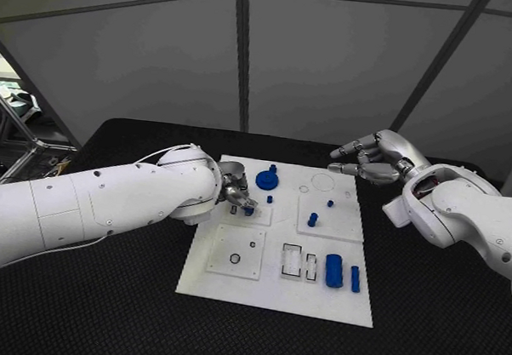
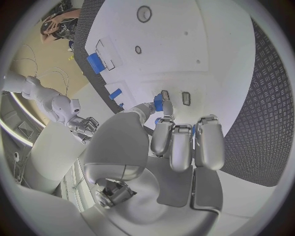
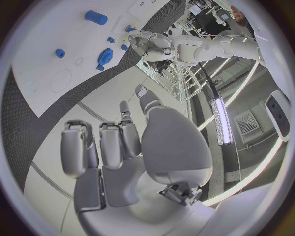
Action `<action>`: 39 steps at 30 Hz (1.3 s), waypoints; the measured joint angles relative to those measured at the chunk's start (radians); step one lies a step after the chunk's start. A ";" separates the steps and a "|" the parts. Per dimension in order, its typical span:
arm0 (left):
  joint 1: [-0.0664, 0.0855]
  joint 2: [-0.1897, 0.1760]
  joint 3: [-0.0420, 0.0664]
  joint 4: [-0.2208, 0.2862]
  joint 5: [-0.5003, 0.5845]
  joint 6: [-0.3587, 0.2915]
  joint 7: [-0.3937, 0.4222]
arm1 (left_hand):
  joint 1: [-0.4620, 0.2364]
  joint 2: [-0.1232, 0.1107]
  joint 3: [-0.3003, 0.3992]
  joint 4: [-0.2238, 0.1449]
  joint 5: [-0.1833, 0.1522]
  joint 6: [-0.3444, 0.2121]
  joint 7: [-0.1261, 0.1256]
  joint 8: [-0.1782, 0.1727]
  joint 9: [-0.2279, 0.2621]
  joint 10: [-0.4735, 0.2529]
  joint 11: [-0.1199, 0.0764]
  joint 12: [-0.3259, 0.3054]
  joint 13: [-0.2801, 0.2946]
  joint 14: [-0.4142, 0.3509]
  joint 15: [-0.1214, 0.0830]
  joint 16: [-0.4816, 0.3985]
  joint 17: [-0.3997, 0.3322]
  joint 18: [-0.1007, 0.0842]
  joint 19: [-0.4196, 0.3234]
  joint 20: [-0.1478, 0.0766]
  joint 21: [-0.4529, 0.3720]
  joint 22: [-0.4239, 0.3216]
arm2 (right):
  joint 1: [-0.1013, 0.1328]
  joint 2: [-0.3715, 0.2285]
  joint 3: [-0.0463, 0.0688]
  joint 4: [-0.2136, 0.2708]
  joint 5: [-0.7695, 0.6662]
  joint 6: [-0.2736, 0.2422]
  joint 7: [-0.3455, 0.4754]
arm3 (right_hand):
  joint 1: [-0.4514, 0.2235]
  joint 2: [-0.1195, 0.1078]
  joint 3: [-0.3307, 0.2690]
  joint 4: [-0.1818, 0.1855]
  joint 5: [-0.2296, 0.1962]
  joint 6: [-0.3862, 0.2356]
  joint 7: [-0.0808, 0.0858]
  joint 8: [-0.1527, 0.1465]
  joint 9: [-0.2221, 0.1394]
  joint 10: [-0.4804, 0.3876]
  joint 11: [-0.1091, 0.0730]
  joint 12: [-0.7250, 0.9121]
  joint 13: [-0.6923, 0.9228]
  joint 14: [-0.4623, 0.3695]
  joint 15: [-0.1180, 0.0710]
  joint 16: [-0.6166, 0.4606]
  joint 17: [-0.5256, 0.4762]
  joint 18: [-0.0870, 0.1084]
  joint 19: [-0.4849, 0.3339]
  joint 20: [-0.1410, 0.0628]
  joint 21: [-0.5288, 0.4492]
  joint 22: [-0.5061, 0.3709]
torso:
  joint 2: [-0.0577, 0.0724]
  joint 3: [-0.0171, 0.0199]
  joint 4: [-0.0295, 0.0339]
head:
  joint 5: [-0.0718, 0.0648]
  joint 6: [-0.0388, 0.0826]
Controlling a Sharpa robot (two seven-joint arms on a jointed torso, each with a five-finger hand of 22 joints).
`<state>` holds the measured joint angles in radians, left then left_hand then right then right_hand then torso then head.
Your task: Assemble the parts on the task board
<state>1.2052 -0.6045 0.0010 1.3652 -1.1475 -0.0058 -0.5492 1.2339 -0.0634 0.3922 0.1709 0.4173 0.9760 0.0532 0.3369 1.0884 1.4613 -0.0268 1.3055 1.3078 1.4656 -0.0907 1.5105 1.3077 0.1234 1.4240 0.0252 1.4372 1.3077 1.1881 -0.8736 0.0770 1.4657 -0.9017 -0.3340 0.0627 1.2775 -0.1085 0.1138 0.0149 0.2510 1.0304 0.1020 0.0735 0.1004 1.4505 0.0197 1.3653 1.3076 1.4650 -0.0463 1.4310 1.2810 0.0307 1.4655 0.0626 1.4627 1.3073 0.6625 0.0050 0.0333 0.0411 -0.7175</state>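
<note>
The white task board (image 1: 271,297) lies in the middle of the black table. My left hand (image 1: 232,190) hovers over the board's left-middle square and pinches a small blue part (image 1: 247,211) between thumb and finger. In the left wrist view that blue part (image 2: 158,103) sits at the fingertips, just above two small rectangular slots (image 2: 186,99) in the board (image 2: 203,44). My right hand (image 1: 372,158) is raised behind the board's back right corner, fingers loosely apart and holding nothing; the right wrist view shows it (image 3: 123,147) bare.
On the board lie a blue gear (image 1: 267,179), several short blue pegs (image 1: 312,220), a thick blue cylinder (image 1: 334,270) and a slim blue bar (image 1: 356,279). A round hole (image 1: 235,258) and rectangular recesses (image 1: 291,261) are at the front. Black table (image 1: 95,298) surrounds it.
</note>
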 measured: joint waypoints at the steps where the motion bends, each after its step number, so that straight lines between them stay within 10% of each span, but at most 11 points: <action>1: 0.000 0.000 0.000 0.000 -0.003 0.000 -0.001 | 0.000 0.000 0.000 0.000 -0.001 0.000 0.000 0.000 0.001 0.001 -0.001 0.000 0.000 0.000 0.000 0.000 0.000 0.000 0.000 0.000 0.000 0.000 | 0.000 0.000 0.000 0.000 0.000 0.000 0.000 | -0.002 0.002 0.000 0.000 0.000 0.000 0.000 0.000 0.000 0.000 0.000 0.000 0.000 0.000 0.000 0.000 0.000 0.000 0.000 0.000 0.000 0.000 | 0.000 0.0000 0.0000 | 0.000 0.000; 39: -0.001 0.015 0.002 -0.018 -0.037 0.050 -0.018 | -0.021 -0.004 0.018 -0.018 0.000 0.009 -0.002 0.002 0.017 0.004 0.002 0.000 0.000 0.000 0.004 0.004 0.000 0.000 0.000 0.000 0.004 0.000 | 0.000 0.003 0.000 -0.003 0.000 0.000 0.009 | -0.005 0.005 0.000 0.000 0.000 0.000 0.000 0.000 0.001 0.000 0.000 0.000 0.000 0.000 0.000 0.000 0.003 0.000 0.000 0.000 0.000 0.000 | 0.000 0.0000 0.0004 | -0.002 -0.005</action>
<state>1.2037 -0.5899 0.0026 1.3469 -1.1849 0.0444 -0.5668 1.2124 -0.0674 0.4099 0.1529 0.4174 0.9850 0.0513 0.3387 1.1054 1.4655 -0.0246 1.3053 1.3075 1.4655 -0.0870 1.5144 1.3077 0.1235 1.4238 0.0252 1.4410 1.3076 1.1881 -0.8704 0.0770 1.4624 -0.9017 -0.3343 0.0713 1.2725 -0.1034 0.1138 0.0149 0.2509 1.0303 0.1019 0.0736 0.1010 1.4505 0.0197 1.3653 1.3076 1.4650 -0.0463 1.4310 1.2840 0.0307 1.4655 0.0626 1.4628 1.3073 0.6621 0.0050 0.0337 0.0396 -0.7225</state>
